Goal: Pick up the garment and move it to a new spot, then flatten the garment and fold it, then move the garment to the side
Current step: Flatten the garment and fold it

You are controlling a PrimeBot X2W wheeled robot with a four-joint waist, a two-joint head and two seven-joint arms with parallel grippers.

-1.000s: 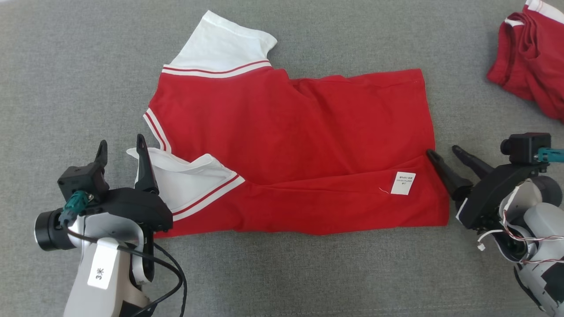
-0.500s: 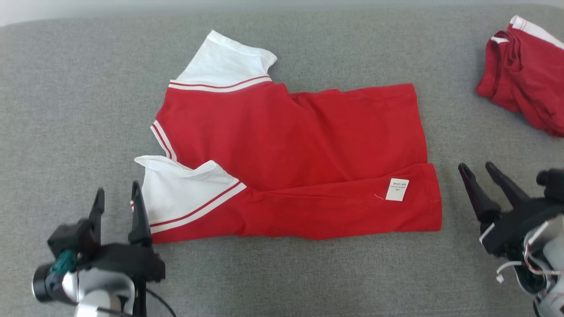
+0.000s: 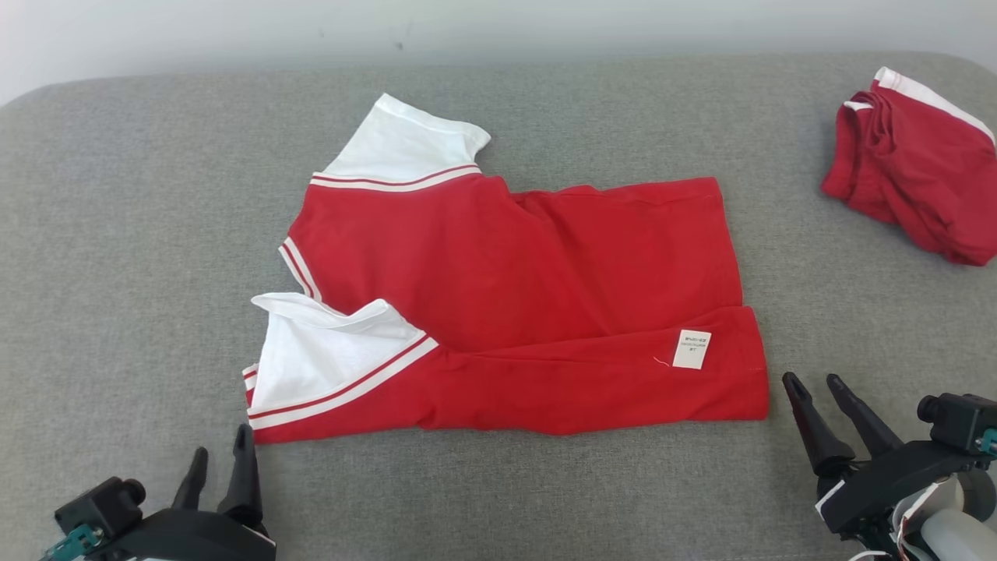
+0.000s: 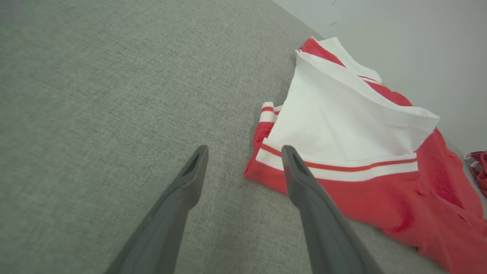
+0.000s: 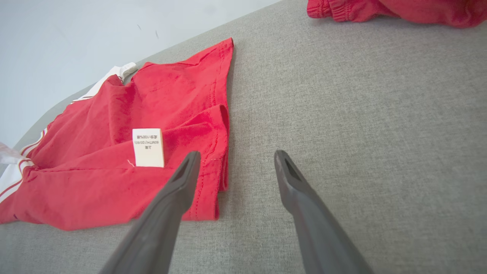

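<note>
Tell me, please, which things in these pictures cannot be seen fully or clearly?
White care label on the red-and-white short-sleeved shirt: print too small to read, head view.
Crumpled second red garment: cut by the right edge, head view; by the top edge, right wrist view.
Left gripper: its body cut by the bottom edge, head view.
Shirt's lower layers: hidden under its folded top layer.

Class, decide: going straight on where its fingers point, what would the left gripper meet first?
Likely one finger of the left gripper catches the striped sleeve corner of the red-and-white shirt; the grey woven surface might come first: depth unclear.
</note>
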